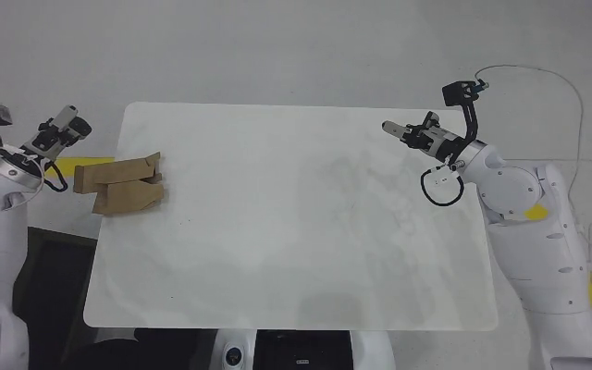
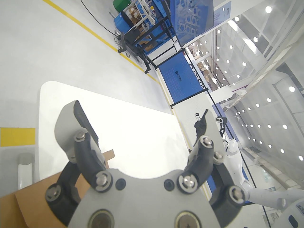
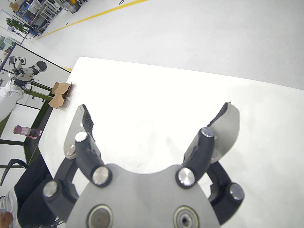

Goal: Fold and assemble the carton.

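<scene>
- Carton (image 1: 120, 183) — brown cardboard, lying flat in overlapping panels. We log it at the 9 o'clock edge of the table (image 1: 296, 240), with its outer end hanging past the rim. It is apart from both grippers.
- Table, white with rounded corners. The carton lies on it.
- Left gripper (image 2: 141, 112), beyond the table's 9 o'clock edge and at about 10 o'clock from the carton, near it but apart. We record its fingers spread wide and holding nothing. In its own wrist view a brown panel of the carton lies below the finger bases.
- Right gripper (image 3: 154, 110) — above the table towards 2 o'clock, well apart from the carton and pointing towards 9 o'clock. We record its fingers as wide apart and holding nothing, with bare white tabletop between them.
</scene>
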Motion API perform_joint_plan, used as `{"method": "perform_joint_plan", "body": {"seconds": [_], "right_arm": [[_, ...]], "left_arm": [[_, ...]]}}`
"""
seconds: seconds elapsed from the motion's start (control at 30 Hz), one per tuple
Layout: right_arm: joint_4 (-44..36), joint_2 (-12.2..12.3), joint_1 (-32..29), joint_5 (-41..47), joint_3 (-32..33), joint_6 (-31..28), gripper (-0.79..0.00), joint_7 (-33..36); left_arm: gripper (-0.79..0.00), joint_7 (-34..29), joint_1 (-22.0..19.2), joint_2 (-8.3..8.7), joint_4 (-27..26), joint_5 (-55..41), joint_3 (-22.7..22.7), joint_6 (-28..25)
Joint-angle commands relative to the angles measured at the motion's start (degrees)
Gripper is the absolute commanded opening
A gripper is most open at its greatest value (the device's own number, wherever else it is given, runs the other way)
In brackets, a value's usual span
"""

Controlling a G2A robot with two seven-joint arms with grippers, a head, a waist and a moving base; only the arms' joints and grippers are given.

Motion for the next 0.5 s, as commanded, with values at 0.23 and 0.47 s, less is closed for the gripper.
{"method": "perform_joint_plan", "body": {"seconds": [0.23, 0.47], "right_arm": [[0.0, 0.0, 0.0, 0.0, 0.0, 0.0, 0.0, 0.0], [0.0, 0.0, 0.0, 0.0, 0.0, 0.0, 0.0, 0.0]], "left_arm": [[0.0, -7.2, 7.1, 2.01, -0.1, -13.0, -7.8, 5.2], [0.0, -10.3, 10.6, 3.13, 2.5, -17.2, -12.4, 5.1]]}}
